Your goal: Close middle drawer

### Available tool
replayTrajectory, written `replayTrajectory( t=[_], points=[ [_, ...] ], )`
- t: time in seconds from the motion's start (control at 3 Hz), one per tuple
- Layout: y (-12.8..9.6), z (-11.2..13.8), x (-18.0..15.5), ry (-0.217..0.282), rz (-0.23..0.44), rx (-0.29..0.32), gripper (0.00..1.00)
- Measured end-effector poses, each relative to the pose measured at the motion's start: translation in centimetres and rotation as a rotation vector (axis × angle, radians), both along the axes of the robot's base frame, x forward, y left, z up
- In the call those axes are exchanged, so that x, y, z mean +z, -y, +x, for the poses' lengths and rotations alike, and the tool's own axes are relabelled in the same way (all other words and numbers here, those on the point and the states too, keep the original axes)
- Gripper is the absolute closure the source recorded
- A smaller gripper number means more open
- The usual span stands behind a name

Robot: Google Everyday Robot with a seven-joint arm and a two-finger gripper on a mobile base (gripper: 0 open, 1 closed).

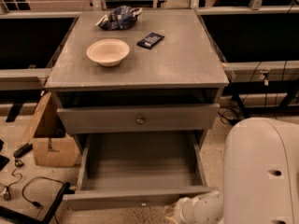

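Middle drawer [140, 169] stands pulled out; my arm [201, 208] sits low beside its front panel, apparently placed to push. Gripper lies at the bottom edge of the frame; I cannot tell its state.

A grey counter [187, 59] carries three things. A pale bowl [108, 52] stands upright left of centre, nearer the left edge than the right. Just right of it, apart from it, lies a flat dark packet [150, 39], turned at an angle. Close to the back edge, towards the back-left corner, sits a crumpled dark blue bag [119, 17]. Under the front edge is a dark open slot [135, 97] and, below that, a taller-fronted drawer [103, 119] with a round knob [139, 120]. On the floor below the front-left corner is an open cardboard box [52, 149] with a looped black cable [29, 182] lying nearby.
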State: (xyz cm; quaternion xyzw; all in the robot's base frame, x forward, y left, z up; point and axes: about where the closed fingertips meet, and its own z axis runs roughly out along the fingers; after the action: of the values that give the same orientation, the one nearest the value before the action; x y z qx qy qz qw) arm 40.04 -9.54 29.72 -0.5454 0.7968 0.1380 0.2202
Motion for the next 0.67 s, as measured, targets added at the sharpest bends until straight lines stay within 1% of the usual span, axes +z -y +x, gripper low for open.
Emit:
replayTrajectory(
  t=[0.33, 0.67],
  points=[
    [-1.3, 1.63, -0.03, 0.021, 0.002, 0.019, 1.0],
    [-1.31, 1.63, -0.03, 0.021, 0.002, 0.019, 1.0]
  ],
)
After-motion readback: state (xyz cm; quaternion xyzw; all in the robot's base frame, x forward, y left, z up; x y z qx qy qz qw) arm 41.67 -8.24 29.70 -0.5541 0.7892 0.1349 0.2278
